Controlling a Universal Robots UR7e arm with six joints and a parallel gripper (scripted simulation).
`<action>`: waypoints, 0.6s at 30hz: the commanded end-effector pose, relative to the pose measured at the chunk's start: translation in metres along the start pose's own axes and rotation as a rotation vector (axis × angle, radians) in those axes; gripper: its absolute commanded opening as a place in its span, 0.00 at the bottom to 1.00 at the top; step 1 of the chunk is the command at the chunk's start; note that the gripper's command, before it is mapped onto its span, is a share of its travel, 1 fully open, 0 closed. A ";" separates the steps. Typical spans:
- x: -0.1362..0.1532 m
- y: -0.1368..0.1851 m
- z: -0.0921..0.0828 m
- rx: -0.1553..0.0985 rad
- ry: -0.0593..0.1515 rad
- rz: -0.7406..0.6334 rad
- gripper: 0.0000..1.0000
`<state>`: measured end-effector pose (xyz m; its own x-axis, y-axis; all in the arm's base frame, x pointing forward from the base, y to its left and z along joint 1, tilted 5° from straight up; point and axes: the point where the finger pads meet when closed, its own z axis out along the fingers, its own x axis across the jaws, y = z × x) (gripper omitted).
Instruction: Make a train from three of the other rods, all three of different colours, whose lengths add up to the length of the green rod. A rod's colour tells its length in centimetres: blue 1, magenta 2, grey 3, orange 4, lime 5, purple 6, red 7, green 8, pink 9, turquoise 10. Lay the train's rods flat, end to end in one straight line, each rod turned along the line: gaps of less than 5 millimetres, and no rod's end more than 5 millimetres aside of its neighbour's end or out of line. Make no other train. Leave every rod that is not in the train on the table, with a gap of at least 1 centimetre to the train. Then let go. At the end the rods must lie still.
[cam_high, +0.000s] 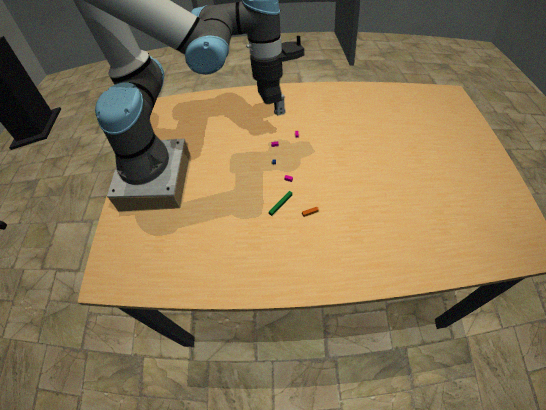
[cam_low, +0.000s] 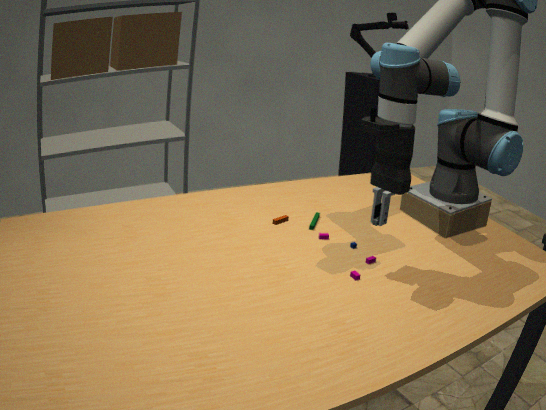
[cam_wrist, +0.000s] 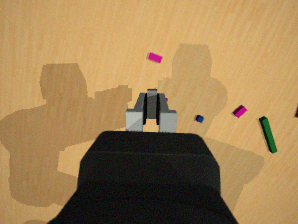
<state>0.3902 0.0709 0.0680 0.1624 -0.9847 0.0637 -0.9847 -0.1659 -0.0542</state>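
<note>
My gripper (cam_high: 279, 107) hangs above the table at the back, near the robot base, and is shut on a grey rod (cam_wrist: 151, 102) that stands upright between the fingers. The green rod (cam_high: 280, 203) lies flat and slanted towards the front. An orange rod (cam_high: 310, 211) lies just to its right. Three magenta rods (cam_high: 296, 133) (cam_high: 274, 143) (cam_high: 288, 178) and a small blue rod (cam_high: 274, 161) lie scattered between the gripper and the green rod. In the wrist view the blue rod (cam_wrist: 199, 119), two magenta rods (cam_wrist: 154, 57) (cam_wrist: 240, 111) and the green rod (cam_wrist: 267, 134) show around the fingers.
The robot base (cam_high: 145, 175) stands on the table's left side. A shelf with brown boxes (cam_low: 115, 42) stands behind the table. The rods all lie in the middle of the table, apart from one another.
</note>
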 end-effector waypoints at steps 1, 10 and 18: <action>0.009 -0.001 0.000 0.001 0.000 0.168 0.24; 0.021 -0.002 0.000 0.001 0.000 0.407 0.24; 0.033 0.000 -0.001 0.001 0.000 0.644 0.24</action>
<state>0.3953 0.0453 0.0698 -0.3350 -0.9418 0.0294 -0.9401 0.3319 -0.0781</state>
